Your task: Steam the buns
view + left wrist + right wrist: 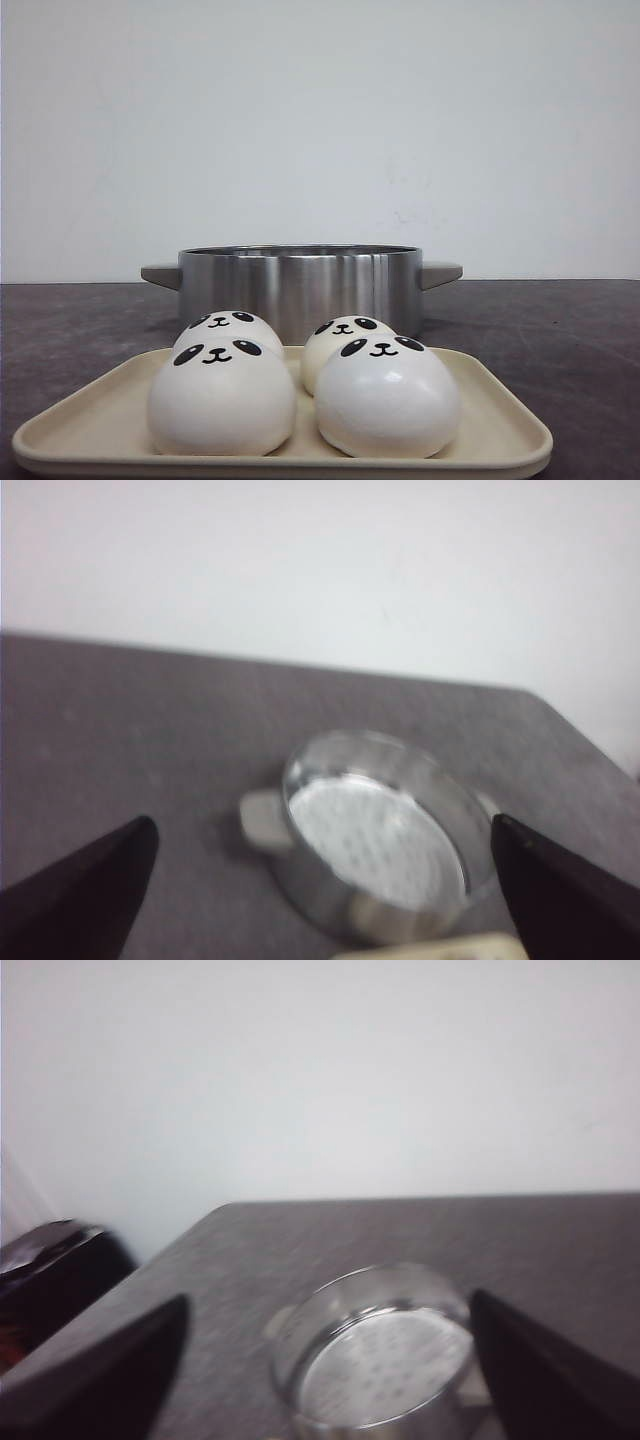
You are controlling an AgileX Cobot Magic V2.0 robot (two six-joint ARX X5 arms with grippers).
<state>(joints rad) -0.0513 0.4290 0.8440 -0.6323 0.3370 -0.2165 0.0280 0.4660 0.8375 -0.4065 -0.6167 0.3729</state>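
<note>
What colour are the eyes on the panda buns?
Black, on white buns. The front view shows them best.

White buns (222,397) with black panda faces, beige tray (500,430), silver pot (300,280).

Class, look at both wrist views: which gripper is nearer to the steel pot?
Neither clearly. The left gripper and right gripper both hang open above the table, with the pot ahead of each, apparently equally far.

Low front view; wrists overlook shared pot (299,285).
</note>
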